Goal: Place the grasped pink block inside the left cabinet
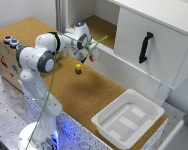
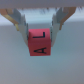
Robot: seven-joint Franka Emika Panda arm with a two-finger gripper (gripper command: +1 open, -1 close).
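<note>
- The robot arm (image 1: 39, 60) stood at the exterior view's left; its gripper (image 1: 91, 56) clamped the pink block (image 2: 38, 43) between both fingers (image 2: 20, 22)
- The block hung above the cork table (image 1: 69, 85), just before the left cabinet (image 1: 96, 25)
- A yellow block (image 1: 78, 68) sat nearby; a white tray (image 1: 128, 119) lay rightward

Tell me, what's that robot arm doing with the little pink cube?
The arm's gripper is pinching the pink block between its two fingers. It holds the block up in the air near the low front edge of the left cabinet, not inside yet. A small yellow block sits on the cork table, and a white tray waits nearby.
</note>
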